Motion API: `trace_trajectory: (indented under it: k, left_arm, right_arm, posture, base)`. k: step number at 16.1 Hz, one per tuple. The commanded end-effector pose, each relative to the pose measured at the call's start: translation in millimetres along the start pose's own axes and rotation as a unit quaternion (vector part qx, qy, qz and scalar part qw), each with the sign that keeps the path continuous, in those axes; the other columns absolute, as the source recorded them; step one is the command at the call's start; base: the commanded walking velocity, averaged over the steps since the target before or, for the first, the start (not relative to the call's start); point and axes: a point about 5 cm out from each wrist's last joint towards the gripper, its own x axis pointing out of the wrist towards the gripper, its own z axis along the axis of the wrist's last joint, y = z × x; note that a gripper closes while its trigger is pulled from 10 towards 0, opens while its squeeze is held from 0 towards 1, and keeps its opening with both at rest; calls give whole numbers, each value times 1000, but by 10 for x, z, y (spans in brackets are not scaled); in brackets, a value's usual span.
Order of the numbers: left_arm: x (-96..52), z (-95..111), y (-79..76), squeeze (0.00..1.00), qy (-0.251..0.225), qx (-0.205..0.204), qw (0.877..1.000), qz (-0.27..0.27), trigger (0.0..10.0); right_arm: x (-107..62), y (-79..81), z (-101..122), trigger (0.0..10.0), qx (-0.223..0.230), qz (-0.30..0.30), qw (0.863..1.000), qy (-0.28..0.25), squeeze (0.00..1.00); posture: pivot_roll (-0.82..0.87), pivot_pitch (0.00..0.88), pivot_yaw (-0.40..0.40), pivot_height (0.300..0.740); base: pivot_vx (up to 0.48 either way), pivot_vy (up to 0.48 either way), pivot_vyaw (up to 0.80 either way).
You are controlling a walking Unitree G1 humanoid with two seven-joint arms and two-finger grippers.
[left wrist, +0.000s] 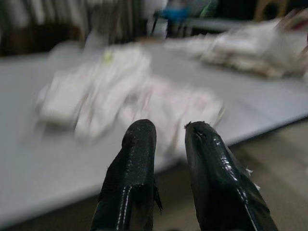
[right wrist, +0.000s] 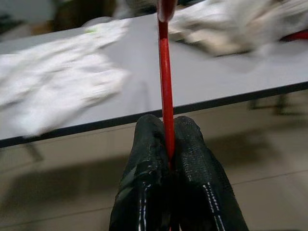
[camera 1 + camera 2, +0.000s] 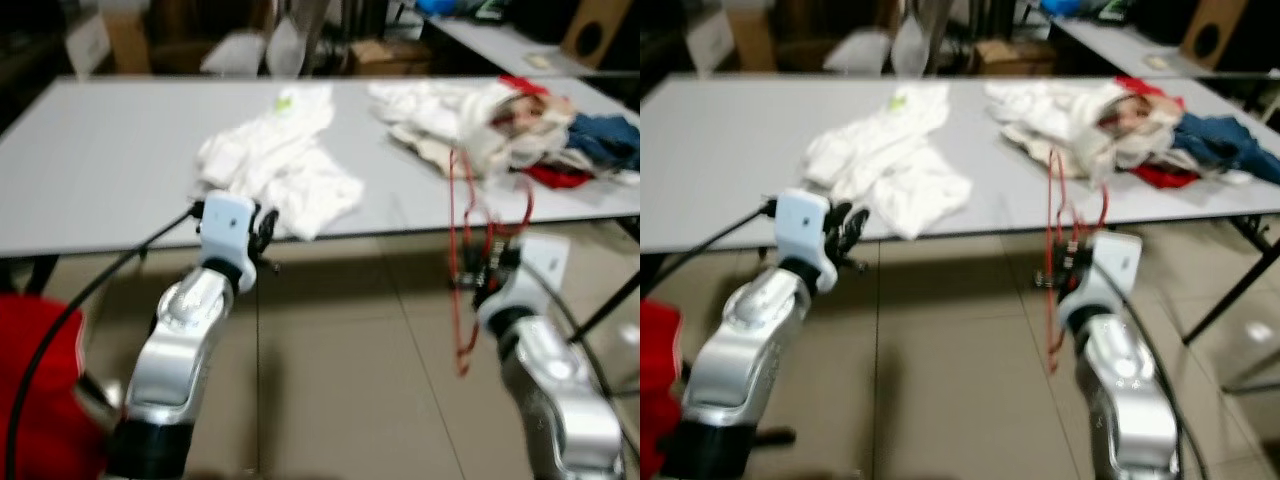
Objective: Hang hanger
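Presently: right gripper (image 2: 168, 139), black textured fingers pressed together on a thin red wire hanger (image 2: 165, 72), held off the front edge of the tabletop (image 3: 100, 170), above the tiled floor (image 3: 340, 370). Left gripper (image 1: 168, 139), glossy rounded fingers slightly apart, holding nothing, at the same edge. Rumpled white cloth (image 3: 280, 170) near the front edge; a softer heap of white, red and blue clothes (image 3: 510, 125), blurred, apparently at the far right corner.

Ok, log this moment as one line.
right end effector: shut on red hanger | left end effector: open, idle | white clothes on table
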Motion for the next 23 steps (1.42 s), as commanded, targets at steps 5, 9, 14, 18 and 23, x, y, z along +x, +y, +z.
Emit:
trace_trajectory:
  k: [5, 9, 14, 18, 23]
  left_arm:
    - [53, 26, -49, 0, -13, 13, 1000, -5, 10000]
    - [105, 7, 29, 0, -9, -2, 1000, 24, 10000]
    - [32, -41, 143, 0, -3, -17, 998, 56, 10000]
    - [26, -21, 124, 0, -5, 2, 999, 40, 10000]
    - [47, -12, 150, 0, -4, -4, 999, 52, 10000]
  right_arm:
    - [-12, -12, 120, 10000, 0, 14, 1000, -25, 0]
    - [50, -48, 219, 10000, -31, 28, 999, -34, 0]
    - [103, 9, 218, 10000, -44, 53, 997, -27, 0]
    - [115, 43, 190, 10000, -52, 69, 996, -22, 0]
    - [113, 35, 185, 10000, -91, 76, 993, -22, 0]
  posture:
    - [28, 0, -14, 740]
    - [19, 0, -14, 740]
    - [23, 0, -47, 740]
    - [32, 0, -45, 740]
    - [32, 0, -37, 740]
  base:
    - [0, 0, 0]
    - [122, 0, 0]
    - [258, 0, 0]
    - [292, 0, -400]
    - [299, 0, 0]
